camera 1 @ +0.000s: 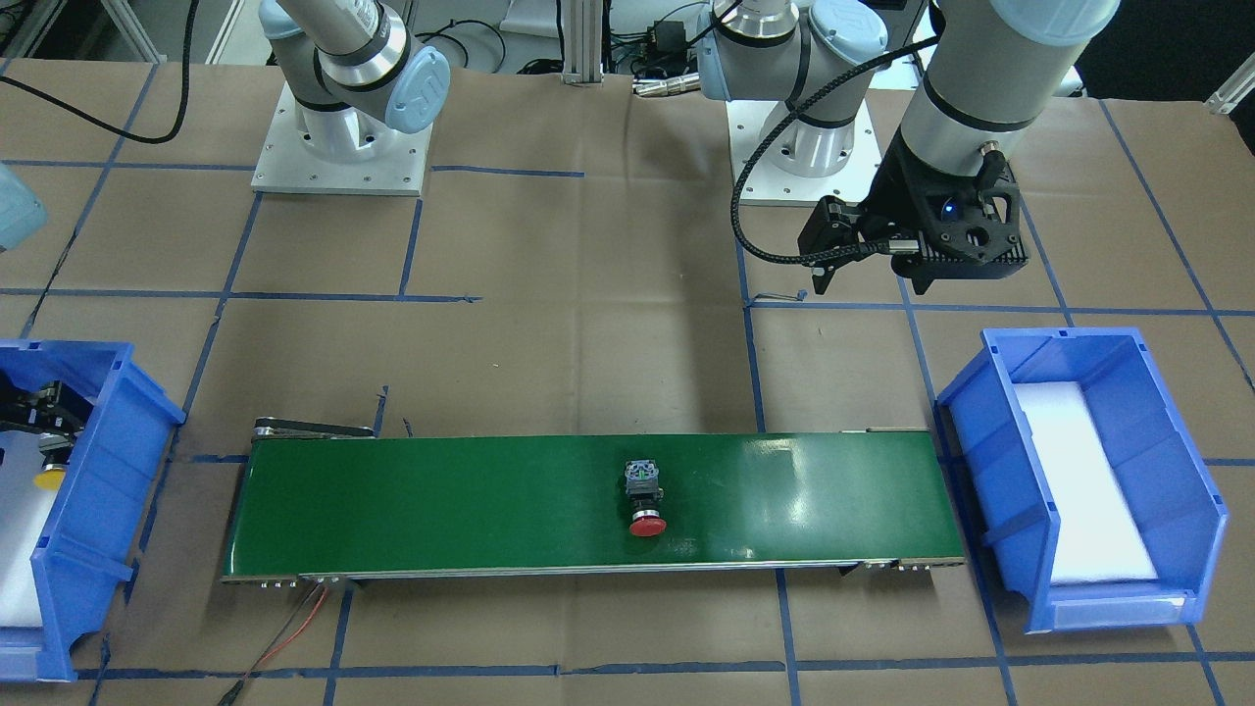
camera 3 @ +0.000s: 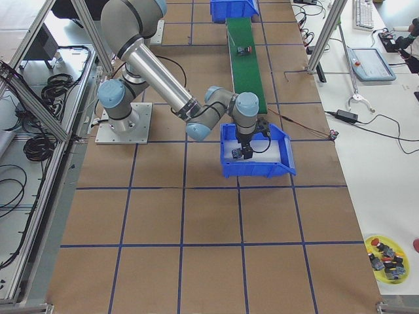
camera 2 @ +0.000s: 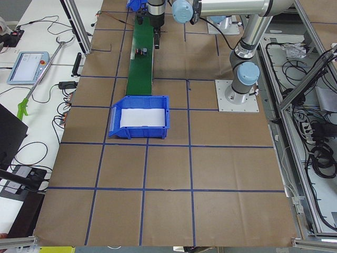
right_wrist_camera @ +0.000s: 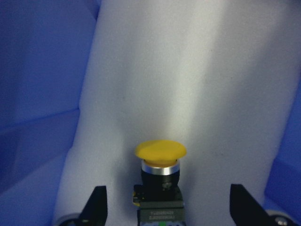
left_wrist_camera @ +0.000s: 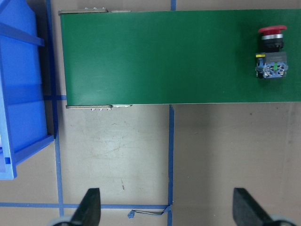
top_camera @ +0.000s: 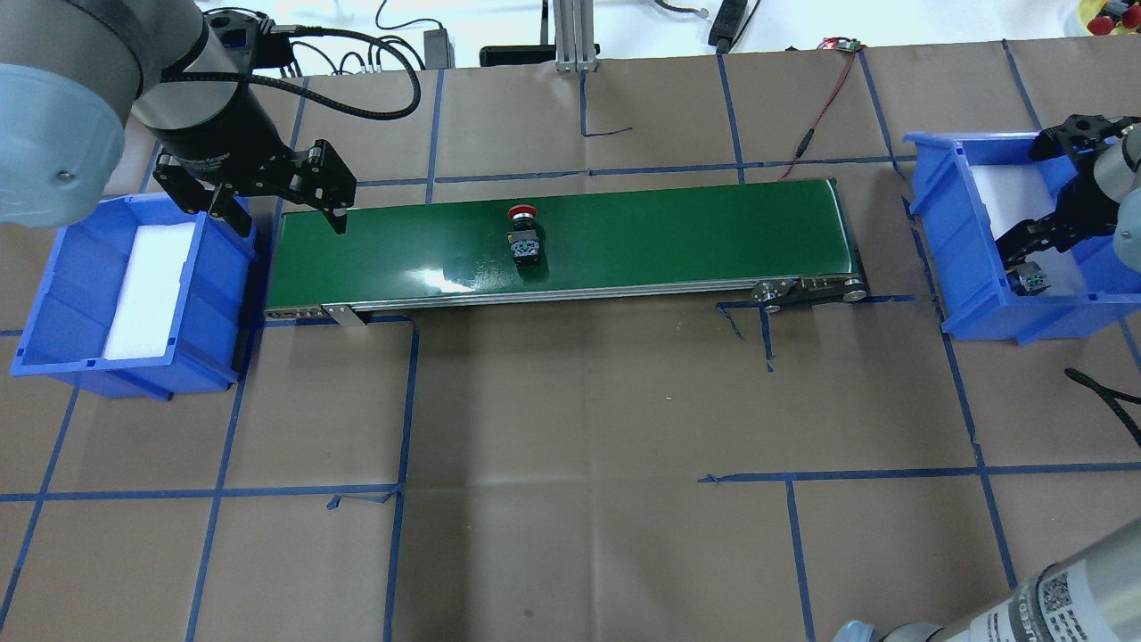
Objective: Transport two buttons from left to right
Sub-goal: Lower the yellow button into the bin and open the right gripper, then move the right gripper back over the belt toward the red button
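The red button (camera 1: 644, 500) lies on its side near the middle of the green conveyor belt (camera 1: 441, 500); it also shows in the overhead view (top_camera: 523, 236) and the left wrist view (left_wrist_camera: 272, 52). My left gripper (top_camera: 281, 214) is open and empty above the table next to the belt's left end, beside the left blue bin (top_camera: 62, 285). The yellow button (right_wrist_camera: 160, 160) lies on white foam inside the right blue bin (top_camera: 972, 267). My right gripper (right_wrist_camera: 171, 207) is down in that bin, open, its fingers (right_wrist_camera: 99, 202) wide apart on either side of the yellow button without touching it.
Both bins are lined with white foam. The table is covered in brown paper with blue tape lines. A red and black wire (top_camera: 824, 98) runs from the belt's right end to the table's far side. A yellow dish of spare buttons (camera 3: 386, 252) sits off to the side.
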`<state>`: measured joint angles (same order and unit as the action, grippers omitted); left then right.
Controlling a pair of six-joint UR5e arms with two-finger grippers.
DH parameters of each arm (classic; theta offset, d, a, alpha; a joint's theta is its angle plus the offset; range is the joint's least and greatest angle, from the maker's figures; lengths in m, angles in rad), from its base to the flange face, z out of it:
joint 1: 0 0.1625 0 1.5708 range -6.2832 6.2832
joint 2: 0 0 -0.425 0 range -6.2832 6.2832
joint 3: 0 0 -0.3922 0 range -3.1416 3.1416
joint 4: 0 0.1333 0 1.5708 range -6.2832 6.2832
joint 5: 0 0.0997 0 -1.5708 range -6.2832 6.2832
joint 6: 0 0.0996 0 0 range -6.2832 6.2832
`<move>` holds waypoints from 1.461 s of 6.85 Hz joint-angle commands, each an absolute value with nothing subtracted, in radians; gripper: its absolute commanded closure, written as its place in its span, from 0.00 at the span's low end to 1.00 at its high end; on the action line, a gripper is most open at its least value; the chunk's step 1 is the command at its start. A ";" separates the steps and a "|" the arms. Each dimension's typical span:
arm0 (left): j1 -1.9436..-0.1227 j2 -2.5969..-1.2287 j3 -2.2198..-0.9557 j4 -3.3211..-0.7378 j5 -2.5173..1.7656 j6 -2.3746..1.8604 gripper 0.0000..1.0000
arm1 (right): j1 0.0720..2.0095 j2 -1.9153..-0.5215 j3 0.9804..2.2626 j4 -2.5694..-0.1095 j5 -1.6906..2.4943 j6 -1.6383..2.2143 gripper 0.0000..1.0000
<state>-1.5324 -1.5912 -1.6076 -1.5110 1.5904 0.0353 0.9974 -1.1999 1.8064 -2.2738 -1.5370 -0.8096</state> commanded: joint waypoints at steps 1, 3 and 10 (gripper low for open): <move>-1.532 -1.591 -1.608 -1.511 1.591 0.035 0.00 | 1.000 -1.288 1.767 -2.223 -1.540 -0.808 0.08; -1.532 -1.591 -1.606 -1.511 1.591 0.035 0.00 | 1.008 -1.412 1.711 -2.127 -1.536 -0.726 0.01; -1.532 -1.591 -1.606 -1.511 1.591 0.035 0.00 | 1.487 -1.436 1.583 -1.943 -1.534 -0.087 0.00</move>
